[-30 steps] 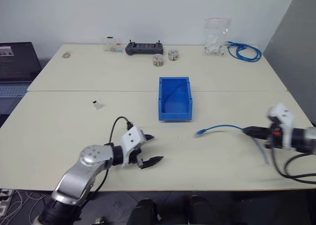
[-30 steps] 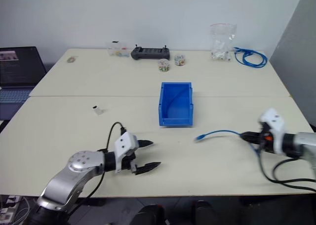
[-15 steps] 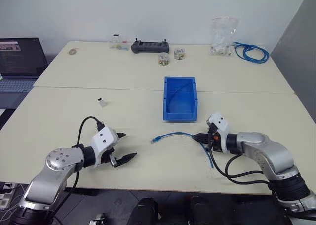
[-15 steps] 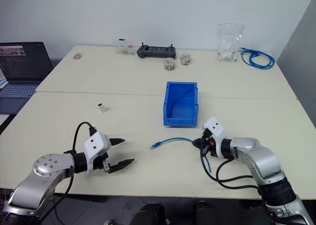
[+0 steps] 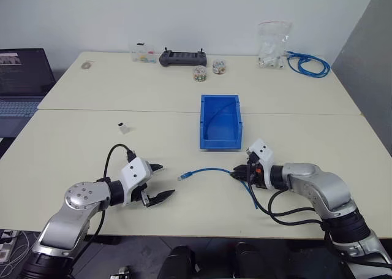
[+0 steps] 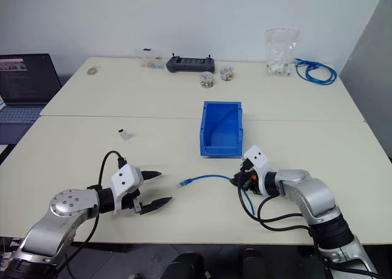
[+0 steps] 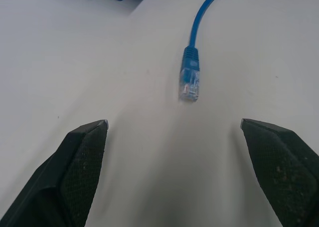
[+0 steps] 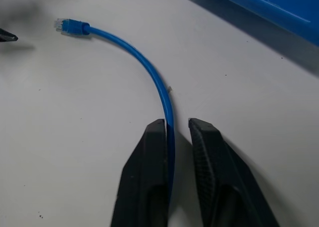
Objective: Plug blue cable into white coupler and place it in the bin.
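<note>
On the near table (image 5: pixel 73 144), blue cable (image 5: pixel 211 168) lies between both grippers.
Right gripper (image 8: pixel 175 132): fingers slightly apart, cable between them. Left gripper (image 5: pixel 160 182): fingers spread wide, empty. Bin (image 5: pixel 219 145) just beyond.

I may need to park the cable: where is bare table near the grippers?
Bare: between left gripper and white coupler; also right of the bin. Crowded: the blue cable lying between left and right gripper.

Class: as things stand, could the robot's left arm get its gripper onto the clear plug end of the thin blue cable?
Probably yes. The left gripper is open, facing the blue cable's clear plug end, with bare tabletop between them.
</note>
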Available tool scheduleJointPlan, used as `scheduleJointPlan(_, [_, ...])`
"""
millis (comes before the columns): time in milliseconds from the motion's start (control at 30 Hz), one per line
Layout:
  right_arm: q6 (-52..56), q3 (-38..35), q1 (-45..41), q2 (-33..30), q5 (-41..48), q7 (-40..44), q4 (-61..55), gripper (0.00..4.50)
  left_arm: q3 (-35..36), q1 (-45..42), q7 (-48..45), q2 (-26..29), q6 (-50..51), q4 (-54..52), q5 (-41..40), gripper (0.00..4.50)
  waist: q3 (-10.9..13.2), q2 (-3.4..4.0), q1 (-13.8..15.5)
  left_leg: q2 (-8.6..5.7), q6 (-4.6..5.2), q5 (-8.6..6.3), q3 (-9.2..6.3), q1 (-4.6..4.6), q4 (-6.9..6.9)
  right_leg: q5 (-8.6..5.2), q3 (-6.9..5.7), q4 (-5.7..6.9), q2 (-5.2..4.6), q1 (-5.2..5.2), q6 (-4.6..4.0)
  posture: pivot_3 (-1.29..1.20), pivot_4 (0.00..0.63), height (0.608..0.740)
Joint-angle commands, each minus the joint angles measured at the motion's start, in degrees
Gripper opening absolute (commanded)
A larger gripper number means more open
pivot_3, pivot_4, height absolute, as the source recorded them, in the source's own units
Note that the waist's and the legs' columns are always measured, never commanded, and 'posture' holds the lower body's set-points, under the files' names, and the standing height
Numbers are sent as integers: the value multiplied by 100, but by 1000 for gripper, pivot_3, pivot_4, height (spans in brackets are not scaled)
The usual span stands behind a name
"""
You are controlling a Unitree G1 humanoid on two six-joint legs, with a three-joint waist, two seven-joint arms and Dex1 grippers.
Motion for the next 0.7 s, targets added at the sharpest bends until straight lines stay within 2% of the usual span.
scheduleJointPlan(33, [39, -374, -73, 6, 255, -22, -363, 2173, -77, -114, -2, -60, -129, -13, 43, 4500, 0, 0, 0, 0, 0, 0, 0, 0, 0, 0, 0, 0, 0, 0, 0, 0, 150, 740])
scheduleJointPlan(67, [-85, -408, -50, -36, 219, -28, -409, 2289, -97, -135, -5, -81, -145, -4, 56, 4500, 0, 0, 1, 0, 0, 0, 0, 0, 0, 0, 0, 0, 0, 0, 0, 0, 150, 740])
scheduleJointPlan(100, [-226, -459, -9, -98, 220, 31, -461, 2639, -117, -159, 1, -104, -177, 14, 76, 4500, 0, 0, 1, 0, 0, 0, 0, 0, 0, 0, 0, 0, 0, 0, 0, 0, 150, 740])
scheduleJointPlan(233, [-765, -603, 431, -638, 517, 830, -1124, 3559, -245, -213, 33, -135, -267, 103, 208, 4500, 1, 0, 3, -1, 0, 0, 1, -1, 0, -2, 0, -2, 0, 1, 3, 0, 150, 740])
scheduleJointPlan(300, [-831, -688, 632, -917, 871, 1275, -1609, 3559, -343, -249, 64, -142, -296, 176, 324, 4500, 2, -1, 18, -2, 1, -1, -1, -4, 0, -3, -3, -3, 0, 0, 6, 0, 150, 740])
scheduleJointPlan(400, [-628, -682, 711, -1127, 1308, 1519, -2050, 3559, -508, -425, 171, -230, -258, 394, 533, 4500, 5, 0, 12, -1, 2, -1, -2, -1, 0, -8, -4, -2, 0, 2, 16, 0, 150, 740])
scheduleJointPlan(533, [-813, -466, 743, -1242, 1233, 1574, -2129, 3559, -792, -741, 189, -410, -300, 703, 744, 4500, 3, -1, 15, 1, 3, -1, -6, 8, 2, -15, -7, -1, 3, 12, 29, 0, 150, 740])
scheduleJointPlan(667, [-904, -421, 721, -1267, 1194, 1541, -2074, 3559, -1063, -873, 11, -352, -292, 824, 928, 4500, 2, 0, 17, -1, 3, -1, -6, 7, 2, -15, -7, -2, 1, 12, 30, 0, 150, 740])
scheduleJointPlan(700, [-912, -439, 710, -1266, 1220, 1541, -2067, 3577, -1115, -901, -20, -319, -271, 856, 986, 4314, 2, 0, 18, -1, 3, -1, -6, 7, 2, -15, -6, -2, 0, 12, 30, 0, 150, 740])
